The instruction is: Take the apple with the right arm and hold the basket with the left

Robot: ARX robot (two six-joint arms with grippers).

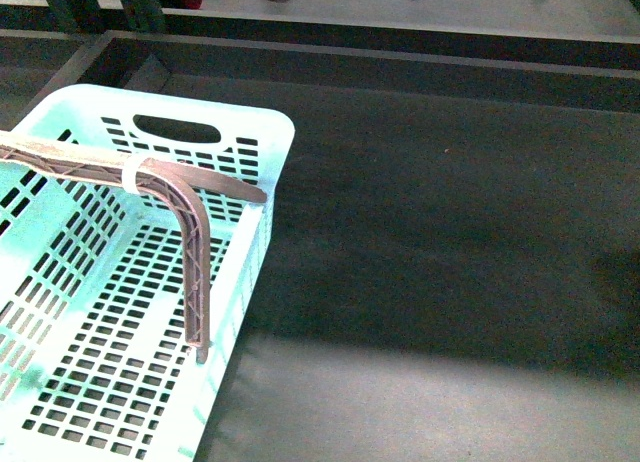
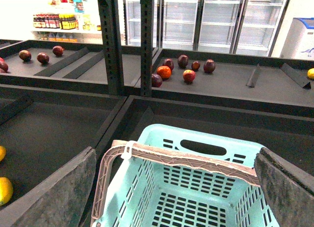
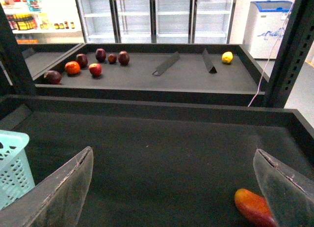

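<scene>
Mint slotted basket w/ latticed hdl

layout | we find the basket in the near tray, just ahead of our left gripper; its handle across the finger gap | the apple in the near tray, close by our right gripper
</scene>
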